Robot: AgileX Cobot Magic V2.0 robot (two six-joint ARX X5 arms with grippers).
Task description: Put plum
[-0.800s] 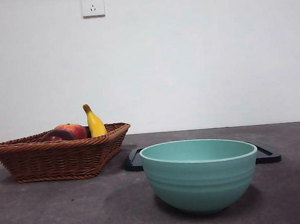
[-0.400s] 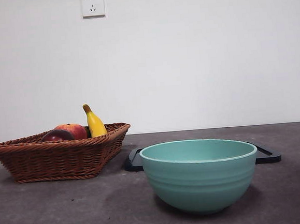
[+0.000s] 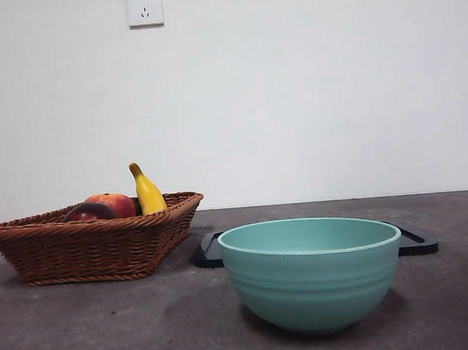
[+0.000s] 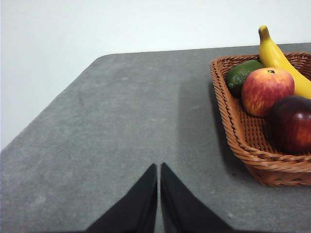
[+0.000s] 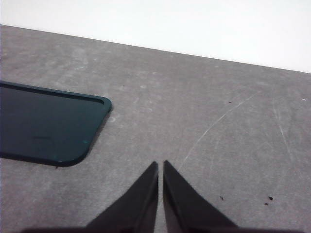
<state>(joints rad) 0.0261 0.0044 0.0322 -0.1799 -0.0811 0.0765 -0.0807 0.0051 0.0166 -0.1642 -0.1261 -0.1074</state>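
Plum (image 4: 292, 124), the round glossy maroon-purple fruit, lies untouched in the brown woven wicker basket (image 4: 243, 141), just beside a red-yellow round fruit (image 4: 266, 90), probably staged there for pickup. Left end effector (image 4: 159, 167) and right end effector (image 5: 160, 165) hover over bare bench, each pressed together and holding nothing.

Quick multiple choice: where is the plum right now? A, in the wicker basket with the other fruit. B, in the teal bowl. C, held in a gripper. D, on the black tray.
A: the plum lies in the wicker basket beside the red-orange fruit and the banana; the left gripper and the right gripper are both shut on nothing.
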